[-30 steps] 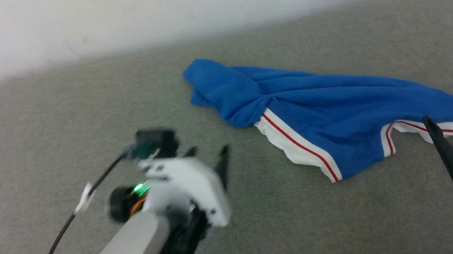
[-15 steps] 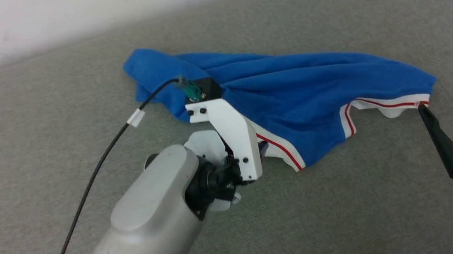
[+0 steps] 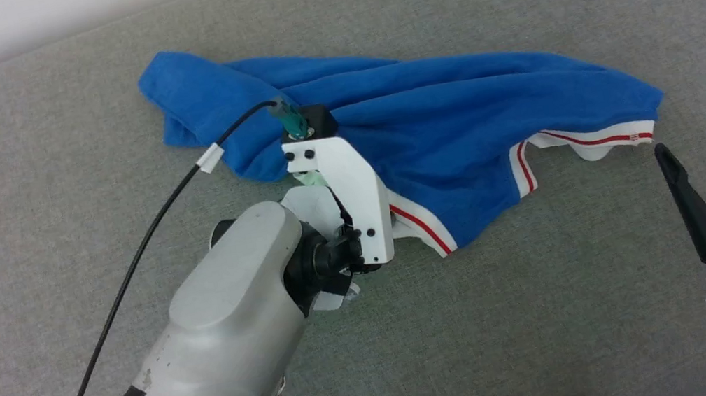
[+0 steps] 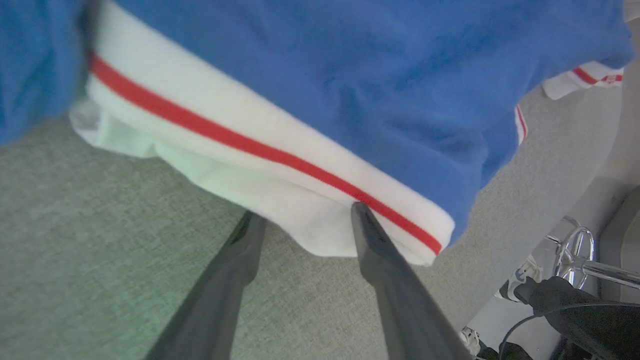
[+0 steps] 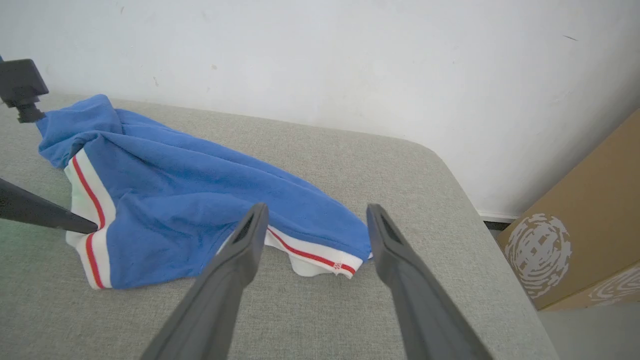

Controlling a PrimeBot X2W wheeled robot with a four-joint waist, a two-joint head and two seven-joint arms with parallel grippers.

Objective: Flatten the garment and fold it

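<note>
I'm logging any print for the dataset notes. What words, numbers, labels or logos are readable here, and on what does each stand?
No text reads clearly in any view.
Small red mark on the white hem of the garment: too small to read.
White round print on the cardboard box: a pattern, no legible letters.
White cable tag: looks blank.

One blue garment (image 3: 453,111), one grey padded surface (image 3: 554,308), one black cable (image 3: 210,157), one cardboard box (image 5: 590,210) (white-printed).
</note>
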